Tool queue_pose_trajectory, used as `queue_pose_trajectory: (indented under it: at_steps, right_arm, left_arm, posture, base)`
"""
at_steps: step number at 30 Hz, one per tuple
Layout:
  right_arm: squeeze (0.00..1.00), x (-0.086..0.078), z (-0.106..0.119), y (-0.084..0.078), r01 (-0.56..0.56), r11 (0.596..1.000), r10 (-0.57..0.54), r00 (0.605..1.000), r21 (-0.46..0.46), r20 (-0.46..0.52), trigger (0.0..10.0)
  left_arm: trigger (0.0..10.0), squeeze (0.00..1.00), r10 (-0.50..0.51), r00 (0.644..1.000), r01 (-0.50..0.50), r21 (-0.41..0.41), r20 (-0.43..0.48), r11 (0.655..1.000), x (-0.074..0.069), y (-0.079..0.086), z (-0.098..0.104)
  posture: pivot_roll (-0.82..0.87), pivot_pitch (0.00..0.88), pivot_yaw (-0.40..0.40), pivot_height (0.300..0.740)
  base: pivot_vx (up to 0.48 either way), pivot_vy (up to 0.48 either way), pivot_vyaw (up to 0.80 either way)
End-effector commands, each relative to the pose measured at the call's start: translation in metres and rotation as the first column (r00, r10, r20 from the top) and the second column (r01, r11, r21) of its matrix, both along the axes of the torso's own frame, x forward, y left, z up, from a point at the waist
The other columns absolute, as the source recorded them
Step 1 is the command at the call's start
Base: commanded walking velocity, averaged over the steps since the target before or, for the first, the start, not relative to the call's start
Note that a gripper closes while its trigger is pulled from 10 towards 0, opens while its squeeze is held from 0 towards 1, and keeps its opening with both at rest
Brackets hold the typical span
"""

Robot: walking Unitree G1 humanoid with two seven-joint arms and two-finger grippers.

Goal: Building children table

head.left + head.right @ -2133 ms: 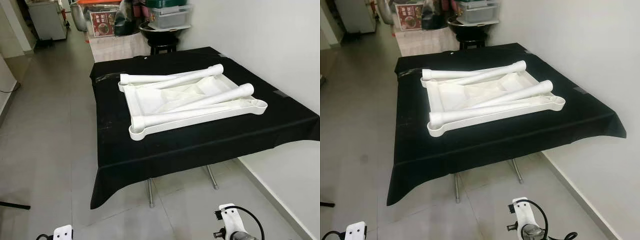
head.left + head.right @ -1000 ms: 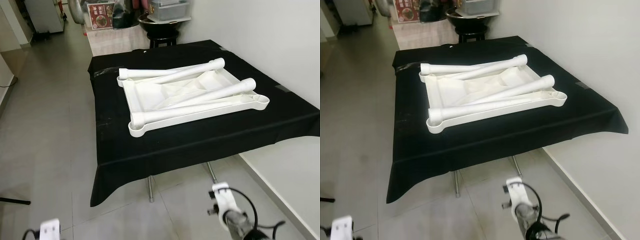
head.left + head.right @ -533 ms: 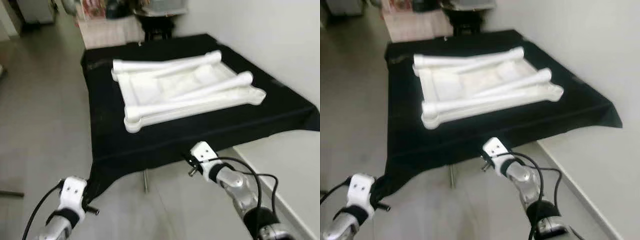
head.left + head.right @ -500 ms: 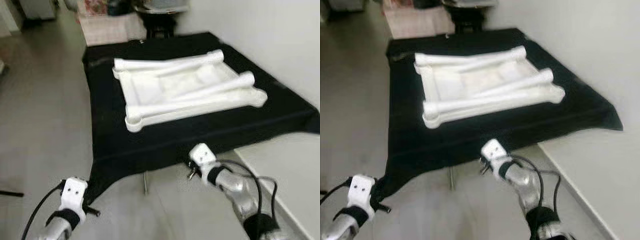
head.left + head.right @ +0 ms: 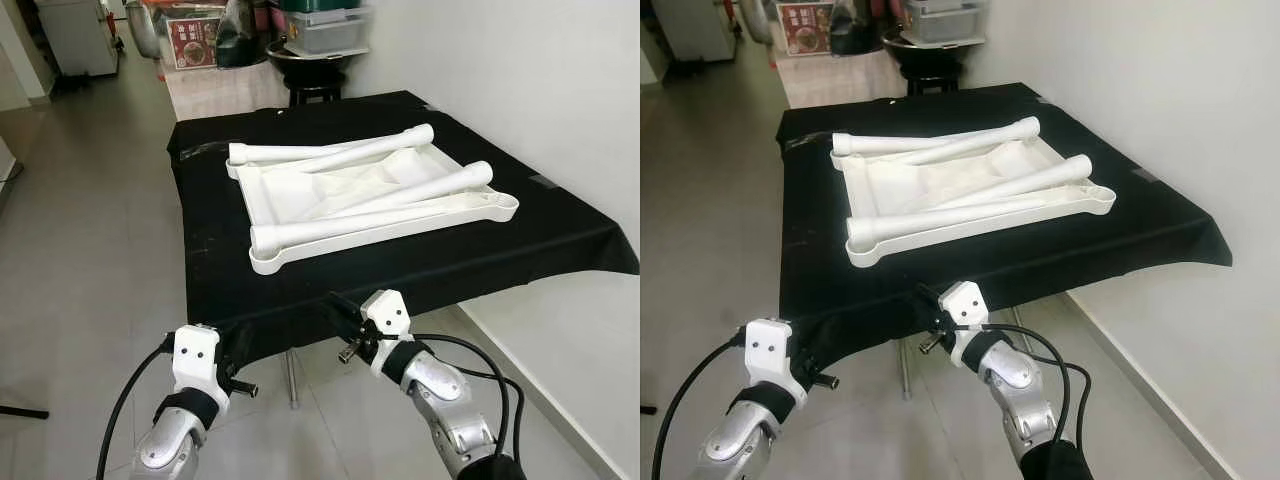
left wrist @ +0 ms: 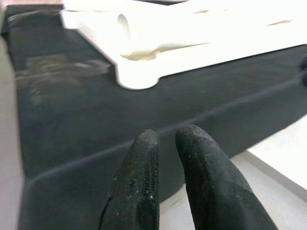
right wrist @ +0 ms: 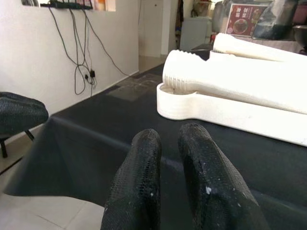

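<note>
Item: white tabletop [image 5: 330, 195], upside down, centred on black-draped table [image 5: 560, 235]; four loose legs [image 5: 440, 186] lying across it. Left gripper [image 6: 165, 139] and right gripper [image 7: 168, 136]: fingers nearly together, empty, at the near cloth edge. Step: approach. Next: reach forward, open onto a leg.

A white plastic children's tabletop [image 5: 300, 195] lies upside down on the black cloth, ahead of both sets of jaws and apart from them. Four loose white plastic tube legs [image 5: 420, 190] lie flat, criss-crossed in its hollow underside, one along the edge nearest the jaws.
</note>
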State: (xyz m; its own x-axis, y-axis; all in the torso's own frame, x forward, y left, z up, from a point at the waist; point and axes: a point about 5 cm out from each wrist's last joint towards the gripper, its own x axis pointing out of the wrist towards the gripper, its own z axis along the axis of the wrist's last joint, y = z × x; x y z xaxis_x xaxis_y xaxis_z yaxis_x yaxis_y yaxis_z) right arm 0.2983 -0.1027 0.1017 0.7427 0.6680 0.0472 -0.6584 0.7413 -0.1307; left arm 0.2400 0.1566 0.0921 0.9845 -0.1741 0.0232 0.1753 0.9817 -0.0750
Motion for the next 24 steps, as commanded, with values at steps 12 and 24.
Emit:
queue_pose_trajectory:
  at_steps: [12,24]
  right_arm:
    - [0.00,0.028,0.024,0.005,0.152,0.987,-0.155,0.987,0.058,0.043,10.0]
    - [0.00,0.028,0.015,-0.007,0.200,0.977,-0.199,0.980,0.069,-0.015,10.0]
  left_arm:
    - [10.0,0.00,0.119,0.992,-0.121,0.032,0.041,0.992,0.021,0.015,0.021]
    - [10.0,0.00,0.113,0.993,-0.112,0.031,-0.021,0.993,0.014,0.007,0.011]
  posture:
    - [-0.04,0.000,0.001,0.740]
    - [-0.08,0.000,0.032,0.740]
  base:
    - [0.000,0.000,0.00]
    - [0.000,0.000,0.00]
